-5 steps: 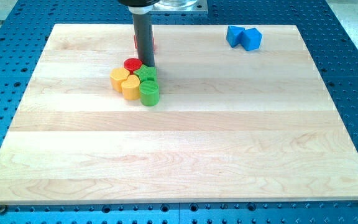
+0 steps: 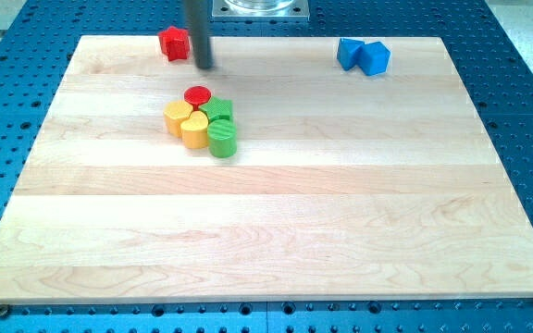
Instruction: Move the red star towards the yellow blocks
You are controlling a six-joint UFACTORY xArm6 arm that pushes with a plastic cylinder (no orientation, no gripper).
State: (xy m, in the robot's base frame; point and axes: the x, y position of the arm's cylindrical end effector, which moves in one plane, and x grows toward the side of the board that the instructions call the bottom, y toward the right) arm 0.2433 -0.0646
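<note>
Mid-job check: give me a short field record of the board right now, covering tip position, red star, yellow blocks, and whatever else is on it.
tip: my tip is just to the view's right of the red star, near the board's top edge; contact cannot be told
red star: at the view's top left, apart from the cluster
yellow blocks: two, in the cluster below the star
cluster neighbours: red cylinder, two green blocks
blue blocks: pair at the view's top right
board: wooden
task state: star not yet at the yellow blocks

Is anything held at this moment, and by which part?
Nothing is held. My tip stands just to the view's right of the red star; contact cannot be told.
</note>
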